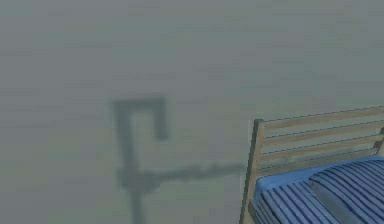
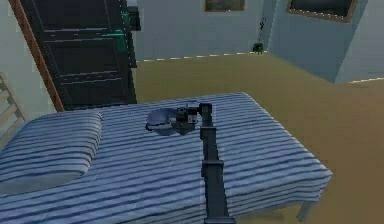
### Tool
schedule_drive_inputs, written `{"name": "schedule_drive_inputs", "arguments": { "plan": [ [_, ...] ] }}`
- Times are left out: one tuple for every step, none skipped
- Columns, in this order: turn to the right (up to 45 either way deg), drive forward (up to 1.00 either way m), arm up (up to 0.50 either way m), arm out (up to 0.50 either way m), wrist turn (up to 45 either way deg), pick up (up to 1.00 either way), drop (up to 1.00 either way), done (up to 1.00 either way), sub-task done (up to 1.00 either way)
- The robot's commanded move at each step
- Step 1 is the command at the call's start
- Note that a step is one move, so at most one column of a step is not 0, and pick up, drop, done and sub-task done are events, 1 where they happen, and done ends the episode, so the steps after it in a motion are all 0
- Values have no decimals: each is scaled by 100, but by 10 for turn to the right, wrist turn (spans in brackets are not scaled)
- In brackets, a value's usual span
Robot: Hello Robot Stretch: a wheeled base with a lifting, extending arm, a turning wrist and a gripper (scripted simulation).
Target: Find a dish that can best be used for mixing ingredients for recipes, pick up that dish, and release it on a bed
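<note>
Fingers [image 2: 176,120] sat at the grey bowl [image 2: 158,122] mid-mattress on the striped bed [image 2: 262,150], right of the pillow [image 2: 55,140]. Couldn't tell their state, or whether they held it. Looked like the release step. Next: let go, retract arm [image 2: 210,170] clear.

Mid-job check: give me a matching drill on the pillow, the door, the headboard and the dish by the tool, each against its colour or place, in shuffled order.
Things:
1. pillow
2. door
3. headboard
4. rounded dish

Descriptions:
a. pale wooden slats
b. grey, at the far end of the tool
c. dark, in the wall beyond the bed
d. blue striped, at the arm side view's left

Pairs: 1-d; 2-c; 3-a; 4-b
</note>
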Motion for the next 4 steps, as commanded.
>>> {"name": "schedule_drive_inputs", "arguments": {
  "plan": [
    [0,0,-32,0,0,0,0,0,0],
    [0,0,0,0,0,0,100,0,0],
    [0,0,10,0,0,0,0,0,0],
    [0,0,0,-8,0,0,0,0,0]
  ]
}}
